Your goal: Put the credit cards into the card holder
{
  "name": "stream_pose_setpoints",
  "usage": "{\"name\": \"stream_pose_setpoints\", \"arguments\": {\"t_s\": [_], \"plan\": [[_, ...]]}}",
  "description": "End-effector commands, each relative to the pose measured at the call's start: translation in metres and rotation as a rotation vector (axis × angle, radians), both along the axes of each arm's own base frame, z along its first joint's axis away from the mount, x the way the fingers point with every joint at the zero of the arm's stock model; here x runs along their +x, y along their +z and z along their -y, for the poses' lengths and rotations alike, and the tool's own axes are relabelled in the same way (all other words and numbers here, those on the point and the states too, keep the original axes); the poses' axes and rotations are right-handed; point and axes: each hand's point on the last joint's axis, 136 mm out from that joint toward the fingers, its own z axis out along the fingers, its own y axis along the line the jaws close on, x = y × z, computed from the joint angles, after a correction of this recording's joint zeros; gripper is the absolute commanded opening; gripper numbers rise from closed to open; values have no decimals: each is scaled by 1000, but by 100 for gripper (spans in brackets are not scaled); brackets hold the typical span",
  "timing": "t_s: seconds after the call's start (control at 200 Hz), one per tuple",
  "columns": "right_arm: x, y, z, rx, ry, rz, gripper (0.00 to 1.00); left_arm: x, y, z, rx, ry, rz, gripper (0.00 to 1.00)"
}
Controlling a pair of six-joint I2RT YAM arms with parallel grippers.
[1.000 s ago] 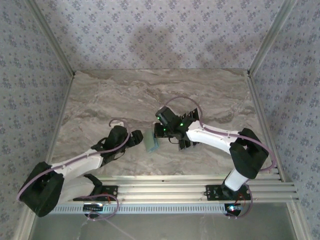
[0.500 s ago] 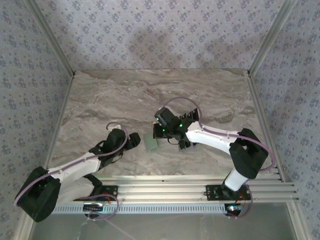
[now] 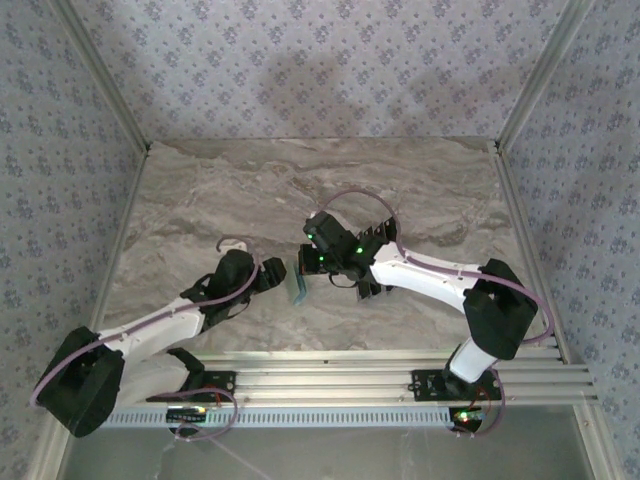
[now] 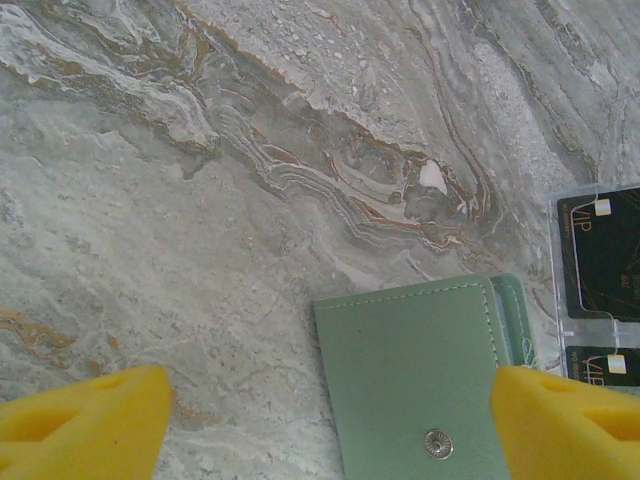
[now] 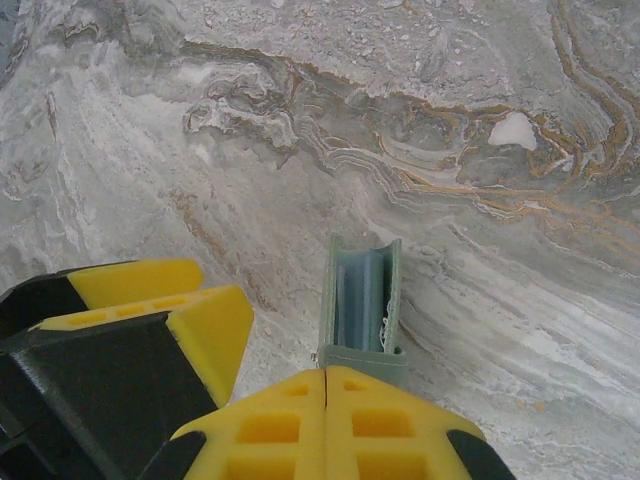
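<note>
The sage-green card holder (image 3: 296,286) hangs edge-up over the marble, between the two arms. My right gripper (image 5: 327,372) is shut on its near edge, and its blue-green pockets (image 5: 362,290) gape away from me. My left gripper (image 4: 325,430) is open; the holder's snap-button face (image 4: 415,380) lies between the yellow fingers (image 4: 80,425), close to the right one and well apart from the left one. Dark credit cards (image 4: 600,265) in a clear sleeve lie on the table just right of the holder in the left wrist view.
The marble tabletop (image 3: 250,190) stretches bare behind both arms. Aluminium rails (image 3: 400,375) run along the near edge, and patterned walls close in the back and sides. The left arm's yellow finger (image 5: 150,310) stands close to the left of the holder in the right wrist view.
The left gripper drew back a little, then came up beside the holder again. The right gripper shifted slightly left and turned the holder from flat to edge-on.
</note>
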Motion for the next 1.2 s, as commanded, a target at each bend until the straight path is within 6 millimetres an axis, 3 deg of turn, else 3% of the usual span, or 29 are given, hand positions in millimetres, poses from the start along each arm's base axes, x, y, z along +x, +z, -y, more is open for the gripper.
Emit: {"name": "stream_pose_setpoints", "arguments": {"t_s": [0.0,0.455,1.194], "plan": [[-1,14,-1,19,-8,5,0,7,16,12,-27,-28,35,84],[-2,19,-3,30,-3,13,0,10,21,25,-32,-58,42,84],[-1,15,-1,24,-8,8,0,10,2,36,7,-97,-7,83]]}}
